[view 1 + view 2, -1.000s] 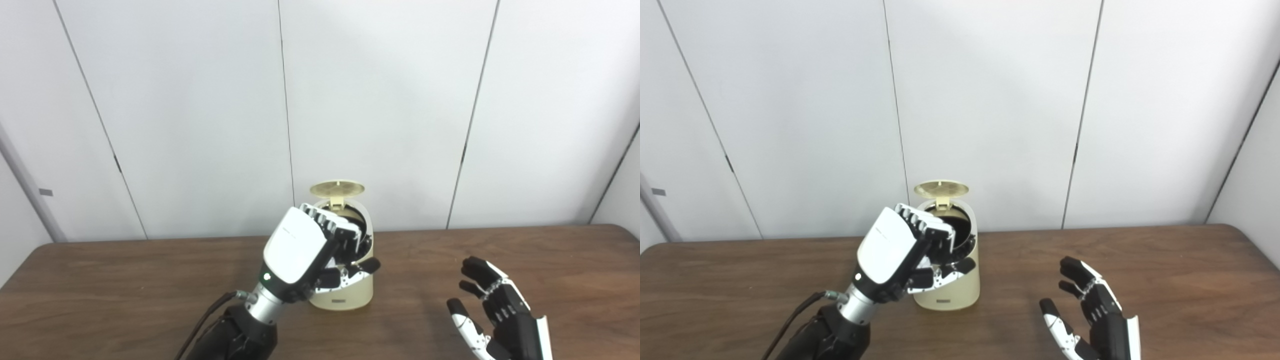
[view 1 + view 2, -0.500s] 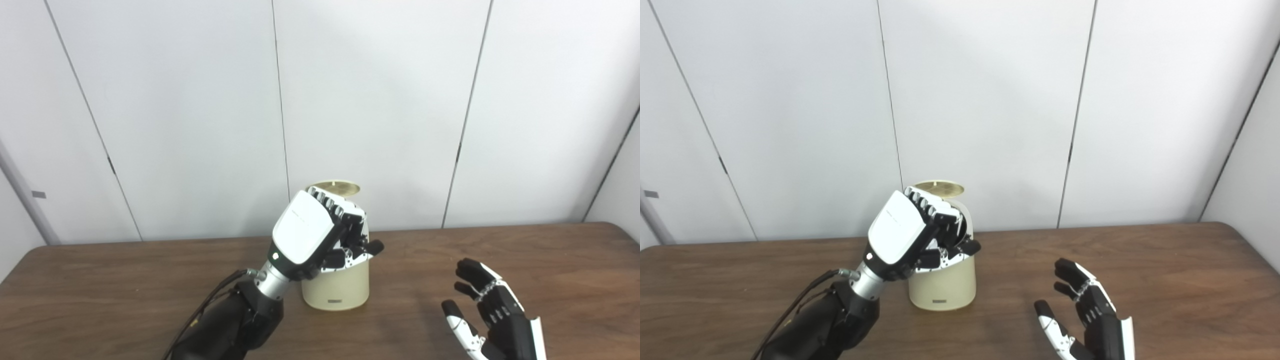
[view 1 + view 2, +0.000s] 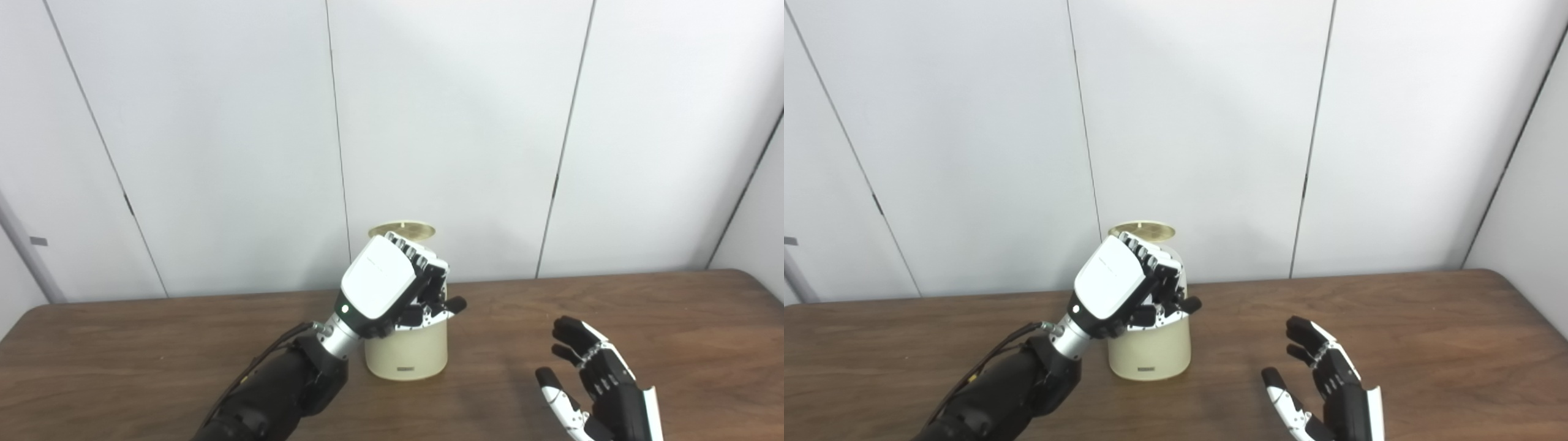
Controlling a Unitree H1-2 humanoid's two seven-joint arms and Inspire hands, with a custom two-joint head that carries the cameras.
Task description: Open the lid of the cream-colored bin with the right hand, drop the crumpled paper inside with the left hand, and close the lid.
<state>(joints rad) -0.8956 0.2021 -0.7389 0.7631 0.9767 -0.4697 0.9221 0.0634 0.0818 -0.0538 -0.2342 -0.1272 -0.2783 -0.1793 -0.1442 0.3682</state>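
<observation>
The cream-colored bin (image 3: 407,355) stands on the brown table (image 3: 122,343) near the back wall, its round lid (image 3: 402,230) tipped up behind the opening. My left hand (image 3: 392,288) hovers right over the bin's mouth and hides it, its white back toward me, fingers curled downward and thumb sticking out to the right. The palm is hidden and no crumpled paper shows anywhere. My right hand (image 3: 591,386) rests low at the front right, apart from the bin, palm turned inward with fingers spread and nothing in it.
White wall panels (image 3: 453,122) rise just behind the bin. Bare table lies between the bin and my right hand. The table's right end (image 3: 1519,288) curves off at the far right.
The camera has shifted a little. My left hand has risen and moved farther over the bin's mouth, now covering the dark opening that showed before. The right hand stays low and open.
</observation>
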